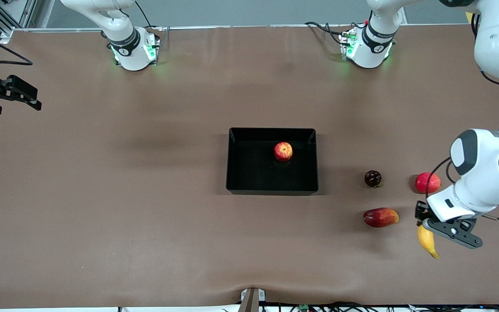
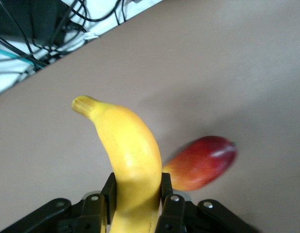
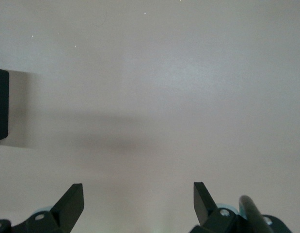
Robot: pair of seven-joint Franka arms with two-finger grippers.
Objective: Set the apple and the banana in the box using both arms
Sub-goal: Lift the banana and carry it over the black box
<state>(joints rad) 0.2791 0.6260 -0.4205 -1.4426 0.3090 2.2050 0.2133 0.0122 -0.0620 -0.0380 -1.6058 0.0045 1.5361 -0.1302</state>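
We have the apple [image 1: 283,151] already lying in the box [image 1: 233,161], which sits at the middle of the worktop [image 1: 145,195]. The banana [image 1: 427,242] is down toward the left arm's end of the worktop, roughly at four o'clock from the box. Our left tool [image 1: 431,229] has its fingers [image 2: 109,191] clamped shut on the banana's lower part, one finger pressing each side, with the stem end sticking out free ahead of them.

Our right tool [image 1: 13,93] waits with its fingers spread wide and nothing between them, out over the right arm's end of the worktop, at about nine o'clock from the box.

We judge the carry to the box as the risky part. The grip sits near one end of the banana, so the long free end could swing or twist in the fingers and slip out. A red-and-yellow mango-like fruit [image 1: 380,217] lies between banana and box, with a dark maroon fruit [image 1: 373,178] and a pinkish-red fruit [image 1: 427,182] nearby; a low path could knock them.
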